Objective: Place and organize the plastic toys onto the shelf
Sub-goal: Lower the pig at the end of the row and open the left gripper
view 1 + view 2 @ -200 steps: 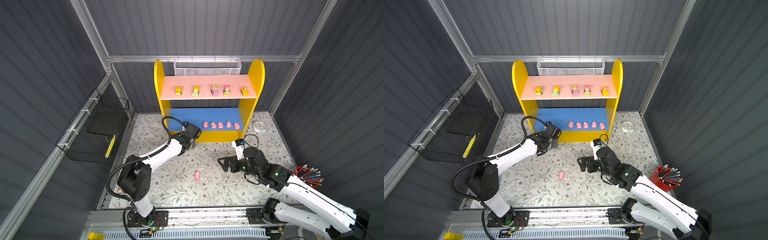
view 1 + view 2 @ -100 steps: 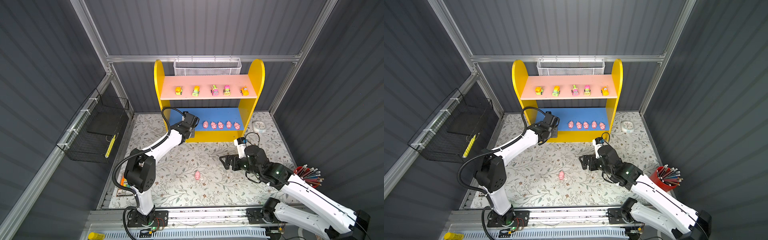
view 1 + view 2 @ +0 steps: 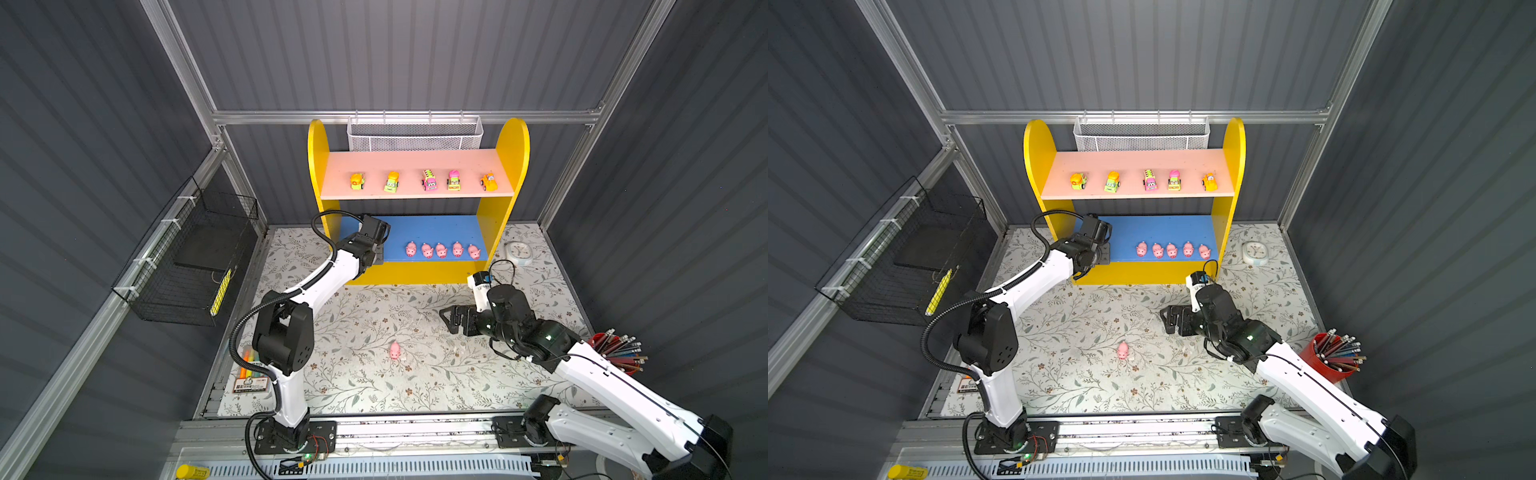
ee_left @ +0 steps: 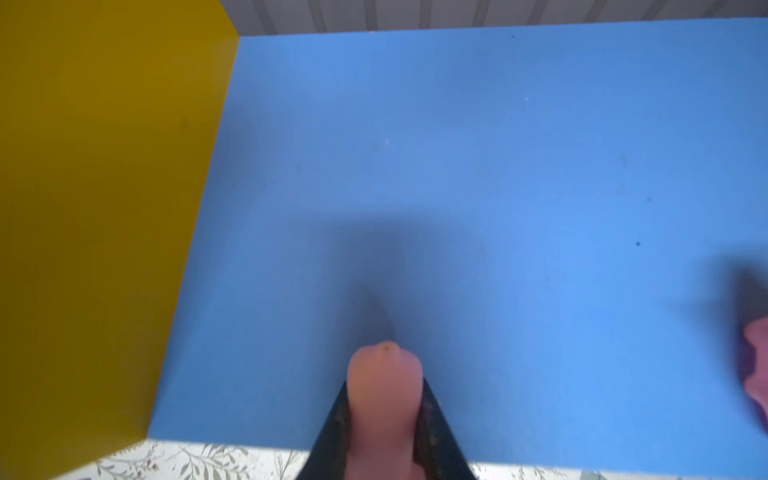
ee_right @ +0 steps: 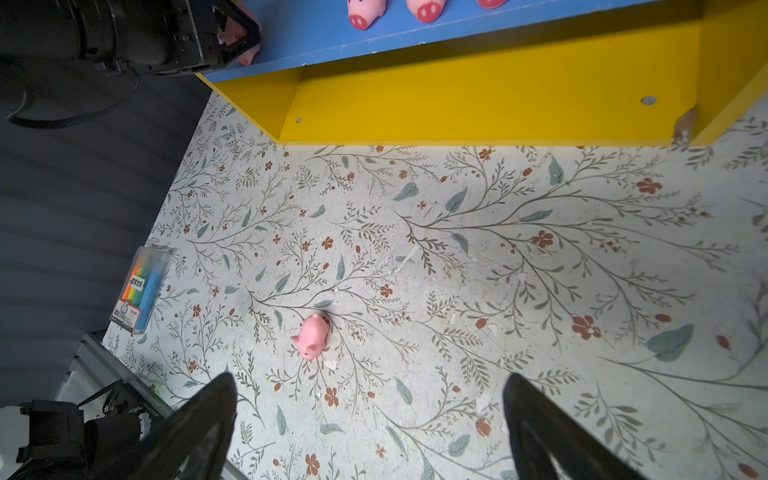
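Note:
The shelf has a pink upper board with several toy vehicles in a row. Its blue lower board holds several pink pigs in a row on the right. My left gripper is shut on another pink pig, held low over the left part of the blue board. The nearest pig of the row shows at that view's edge. One loose pig lies on the floral mat. My right gripper hangs open above the mat, right of that pig, holding nothing.
A white clock lies on the mat right of the shelf. A red pencil cup stands at the right edge. A black wire basket hangs on the left wall. A white mesh basket hangs behind the shelf. A highlighter pack lies at the mat's left front.
My left arm has reached forward from the mat's edge to over the blue board's left part, with the pig in its jaws. The right arm has barely shifted.

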Action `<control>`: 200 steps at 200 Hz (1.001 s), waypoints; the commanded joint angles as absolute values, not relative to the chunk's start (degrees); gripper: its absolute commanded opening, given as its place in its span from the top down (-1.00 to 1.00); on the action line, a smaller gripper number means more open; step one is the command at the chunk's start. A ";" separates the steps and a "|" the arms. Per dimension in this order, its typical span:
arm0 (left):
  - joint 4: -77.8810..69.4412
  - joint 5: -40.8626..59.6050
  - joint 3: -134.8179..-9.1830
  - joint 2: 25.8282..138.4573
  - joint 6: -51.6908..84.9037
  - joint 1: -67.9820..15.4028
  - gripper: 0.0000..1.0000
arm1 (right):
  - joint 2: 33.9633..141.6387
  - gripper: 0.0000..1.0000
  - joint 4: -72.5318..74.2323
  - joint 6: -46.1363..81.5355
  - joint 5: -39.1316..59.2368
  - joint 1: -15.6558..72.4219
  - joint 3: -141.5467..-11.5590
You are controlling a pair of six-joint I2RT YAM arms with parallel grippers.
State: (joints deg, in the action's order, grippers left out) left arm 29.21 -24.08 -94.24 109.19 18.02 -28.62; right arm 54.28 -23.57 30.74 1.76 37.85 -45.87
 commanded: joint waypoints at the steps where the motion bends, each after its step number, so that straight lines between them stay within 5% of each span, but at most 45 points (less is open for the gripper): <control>1: 30.17 -23.51 -97.98 111.33 15.70 -27.61 0.51 | 54.49 -0.98 -22.59 29.57 3.28 36.75 -47.22; 153: 32.45 -23.03 -101.07 114.33 15.56 -26.90 0.13 | 54.76 -0.98 -20.74 29.05 6.47 33.36 -46.49; 200: 32.05 -23.14 -100.59 113.74 15.49 -26.72 -0.24 | 55.02 -0.98 -21.00 29.18 6.37 33.39 -46.80</control>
State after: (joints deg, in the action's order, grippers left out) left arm 30.87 -23.92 -99.48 112.53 16.60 -27.46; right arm 54.87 -21.04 29.52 6.22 33.52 -45.87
